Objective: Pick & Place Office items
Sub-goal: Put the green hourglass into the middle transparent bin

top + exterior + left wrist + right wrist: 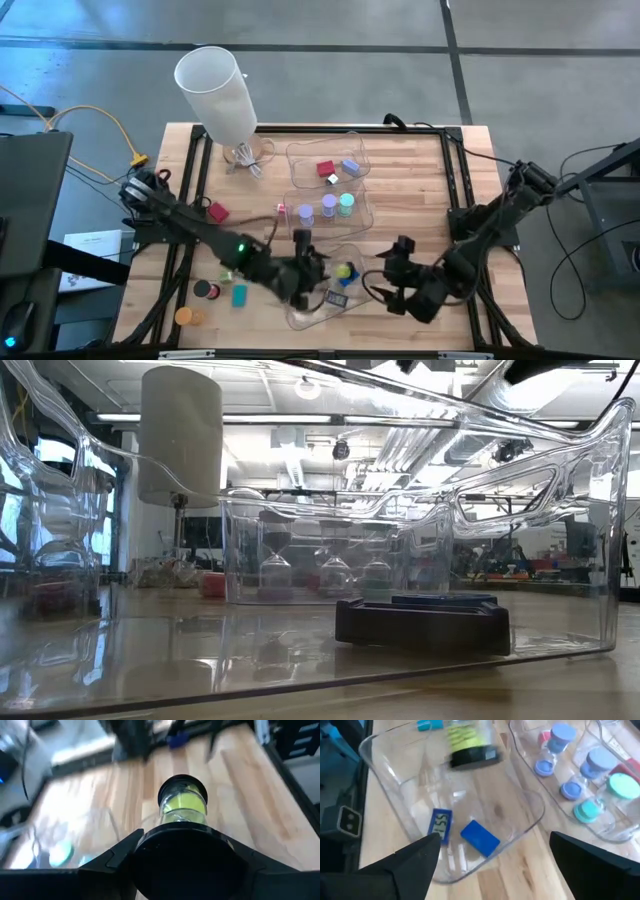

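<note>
One yellow-filled timer [183,802] held lengthwise in the left gripper [305,268] jaws.
It points away from the wrist over the near-edge tray [385,765]; right gripper [398,262] jaws open beside it; the small display [440,825] shows digits I cannot read.

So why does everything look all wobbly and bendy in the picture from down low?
Low view: the camera peers through the curved wall of a clear tray, which bends the ceiling lights into wavy streaks, and the tray's floor mirrors the dark rectangle. Right wrist view: that tray's rim catches pale glints. Left wrist view: light shines through the yellow timer held in the left claw.
</note>
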Motion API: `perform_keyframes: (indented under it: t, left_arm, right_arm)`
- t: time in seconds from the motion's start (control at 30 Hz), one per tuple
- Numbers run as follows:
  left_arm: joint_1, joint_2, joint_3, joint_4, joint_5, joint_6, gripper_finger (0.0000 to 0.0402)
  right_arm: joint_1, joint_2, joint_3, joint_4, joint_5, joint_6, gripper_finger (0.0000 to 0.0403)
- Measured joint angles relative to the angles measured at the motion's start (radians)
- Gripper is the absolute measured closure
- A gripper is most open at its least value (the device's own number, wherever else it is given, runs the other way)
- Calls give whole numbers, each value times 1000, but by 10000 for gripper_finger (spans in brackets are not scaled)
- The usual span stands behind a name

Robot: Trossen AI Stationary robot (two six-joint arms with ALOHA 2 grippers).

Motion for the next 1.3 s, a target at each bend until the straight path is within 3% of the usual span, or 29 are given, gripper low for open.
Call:
perform_keyframes:
  t: [0.23,0.37,0.57,1.3]
  left_arm:
    - [205,-1,131,-334,189,-156,208]
    - [326,0,132,-411,331,-235,208]
    - [398,30,133,-433,405,-269,208]
    - [419,117,132,-534,373,-198,208]
  right_arm:
    - [60,0,0,-53,56,76,40]
    - [77,0,0,-50,56,77,40]
    - [81,0,-21,-37,56,83,41]
    - [79,0,-85,-32,55,139,41]
